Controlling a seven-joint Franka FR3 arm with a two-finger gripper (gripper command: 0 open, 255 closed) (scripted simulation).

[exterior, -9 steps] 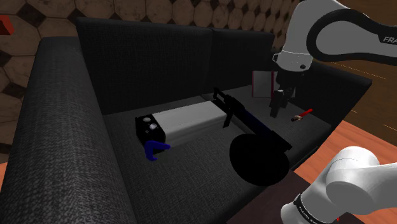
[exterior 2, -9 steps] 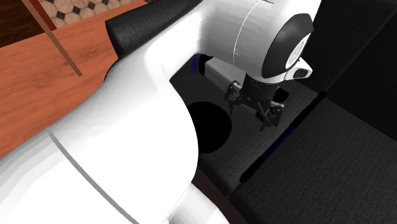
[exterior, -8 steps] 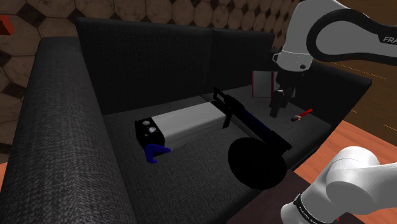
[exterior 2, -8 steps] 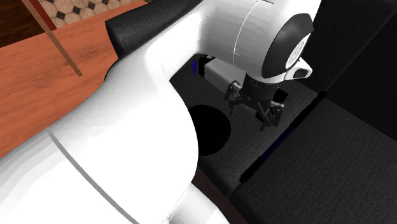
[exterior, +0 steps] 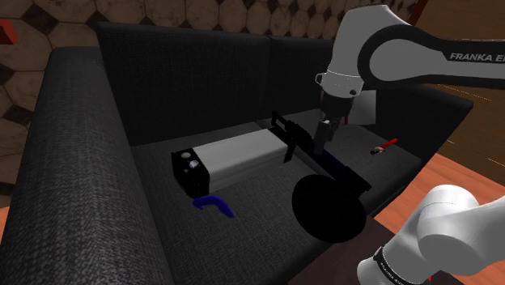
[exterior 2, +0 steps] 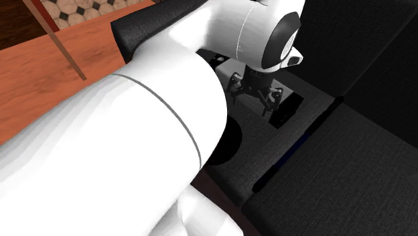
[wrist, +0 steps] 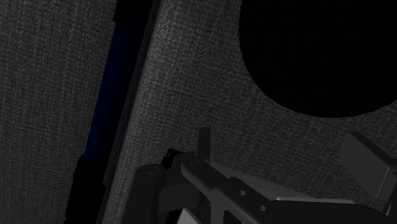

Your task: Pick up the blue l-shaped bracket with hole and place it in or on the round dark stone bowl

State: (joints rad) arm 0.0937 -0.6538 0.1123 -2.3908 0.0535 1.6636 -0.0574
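Observation:
The blue L-shaped bracket (exterior: 214,204) lies on the dark sofa seat (exterior: 243,227), just in front of a grey box (exterior: 235,156). The round dark bowl (exterior: 328,207) sits near the seat's front edge, toward the shoulder view's right; the wrist view takes it in as a black disc (wrist: 318,51). My gripper (exterior: 321,142) hangs open and holds nothing, above the grey box's right end, with a long black and blue tool (exterior: 311,150) off to the side. It is well to the right of the bracket. In the second exterior view the gripper (exterior 2: 253,100) has its fingers spread apart.
The sofa's back (exterior: 202,73) and left armrest (exterior: 73,162) wall in the seat. A small red item (exterior: 386,145) lies at the seat's right end. The tool's dark body (wrist: 216,191) is off to the side of the hand. Orange wooden floor (exterior: 461,170) lies beyond the sofa.
The arm has swung toward the shoulder view's left, from beside the black tool to over the grey box's right end. The blue bracket has shifted a little forward and lies flatter.

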